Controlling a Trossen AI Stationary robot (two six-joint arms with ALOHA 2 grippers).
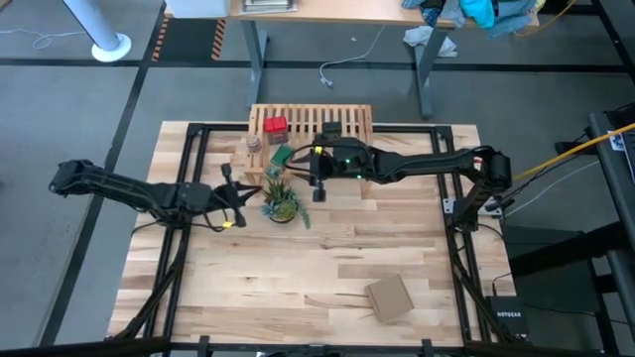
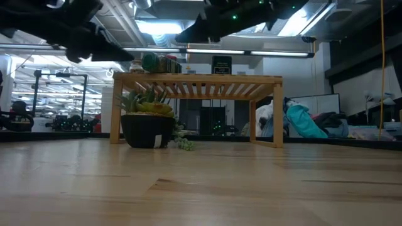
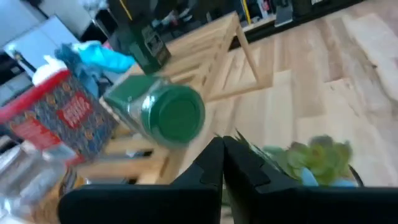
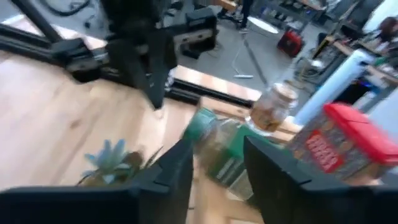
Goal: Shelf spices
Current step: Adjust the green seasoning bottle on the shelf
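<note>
The light-wood shelf (image 1: 347, 117) stands at the table's far side. On its top are a red tin (image 1: 275, 126), a dark tin (image 1: 331, 130) and a small clear jar (image 1: 255, 145). A green-capped jar (image 3: 168, 112) lies on its side at the shelf's near-left part, its cap pointing toward the left arm. My right gripper (image 4: 217, 149) reaches level over the shelf. It is open, with its fingers on either side of the jar's glass end (image 4: 227, 165). My left gripper (image 3: 222, 146) is shut and holds nothing, hovering by the shelf's left near corner above a potted plant (image 1: 281, 203). My right gripper comes at the green-capped jar (image 4: 214, 146) level from the table's right, along the jar. Its fingers (image 4: 180, 168) stand on either side of the jar's glass end. I cannot tell whether they touch it. The jar lies on its side on the shelf top.
The potted plant (image 2: 147, 129) stands on the table just in front of the shelf's left leg. A flat brown cardboard piece (image 1: 389, 297) lies near the table's front right. Bare tabletop (image 1: 327, 253) stretches between them.
</note>
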